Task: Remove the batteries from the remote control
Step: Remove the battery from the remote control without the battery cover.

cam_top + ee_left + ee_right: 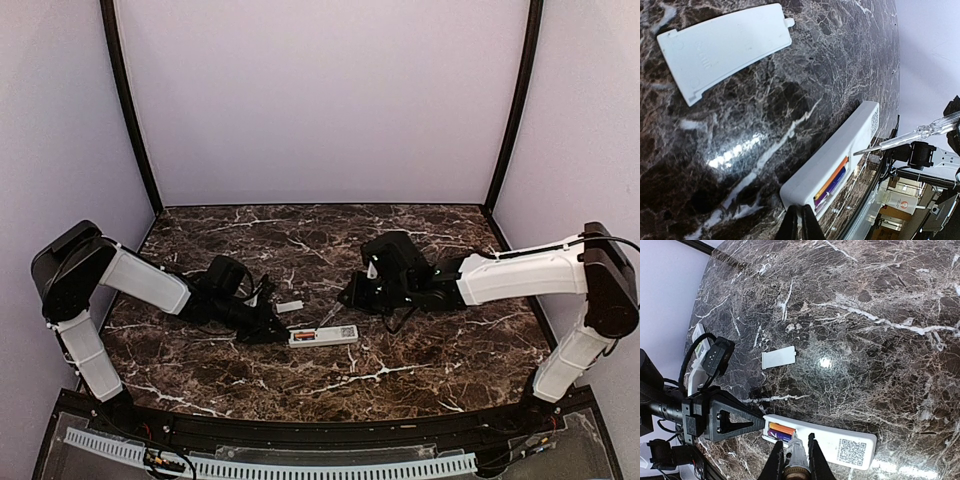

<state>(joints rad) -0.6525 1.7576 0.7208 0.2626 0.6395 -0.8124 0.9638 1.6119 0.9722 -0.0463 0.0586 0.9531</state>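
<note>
The white remote control [322, 336] lies face down near the table's middle, its battery bay open at the left end. Two batteries [781, 432] lie side by side in the bay, one orange, one dark purple; they also show in the left wrist view, batteries [832, 181]. My left gripper [799, 206] is shut, its tips against the remote's [835, 155] bay end. My right gripper [794, 438] is shut on a clear-handled screwdriver [797, 452]. The screwdriver's [910, 137] tip rests at the bay's inner edge, by the batteries' ends.
The remote's white cover plate [290, 306] lies loose on the marble just behind the remote, cover plate [778, 357]. Both arms' bodies and cables crowd the table's middle. A black rail [300, 432] runs along the near edge. Walls close in the back and sides.
</note>
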